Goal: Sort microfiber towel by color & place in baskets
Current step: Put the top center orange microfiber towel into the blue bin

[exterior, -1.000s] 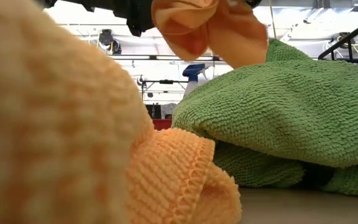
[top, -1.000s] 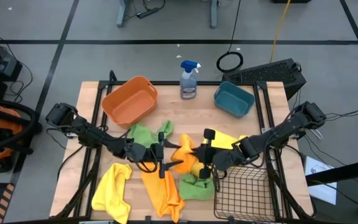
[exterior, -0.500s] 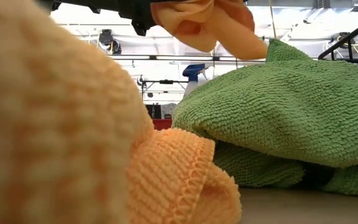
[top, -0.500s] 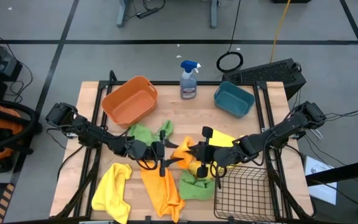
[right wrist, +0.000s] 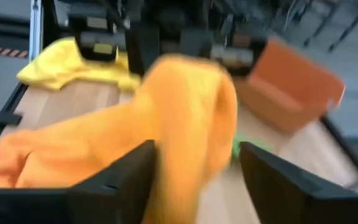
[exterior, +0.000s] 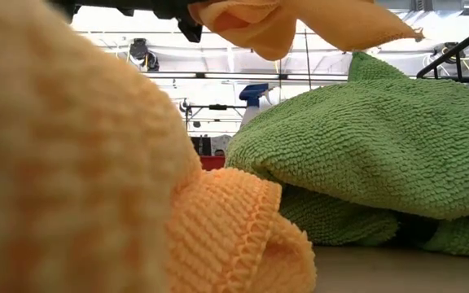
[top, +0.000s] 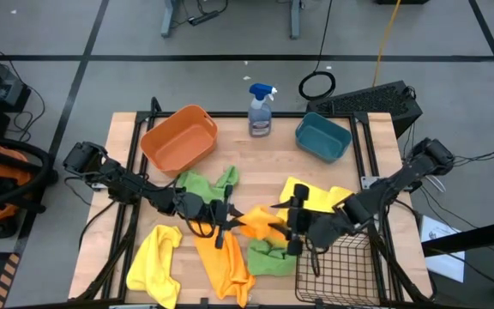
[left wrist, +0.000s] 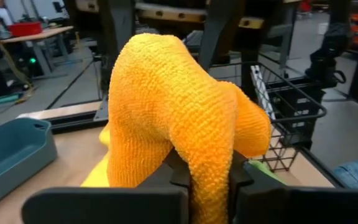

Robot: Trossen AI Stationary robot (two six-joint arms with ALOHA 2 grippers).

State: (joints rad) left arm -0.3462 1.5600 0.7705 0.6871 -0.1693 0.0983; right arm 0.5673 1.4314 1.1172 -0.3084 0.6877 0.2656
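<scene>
Orange microfiber towel (top: pixel 256 219) is off the tabletop mid-table, bunched, clamped in the left hand (top: pixel 228 216). Second orange towel (top: pixel 225 266) lies flat at the front edge. Yellow towel (top: pixel 154 266) crumpled front-left, another yellow towel (top: pixel 316 194) spread right of centre. Green towel (top: pixel 202 184) behind the left arm, second green towel (top: pixel 268 259) bunched just beside the black wire mesh basket (top: pixel 337 270). Orange oval plastic tub (top: pixel 178 137) back-left, teal plastic bin (top: pixel 322 137) back-right, both upright.

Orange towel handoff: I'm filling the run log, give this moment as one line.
phase: handoff | left gripper: shut on orange towel, mid-table | right gripper: open, beside towel | orange tub: no towel inside
</scene>
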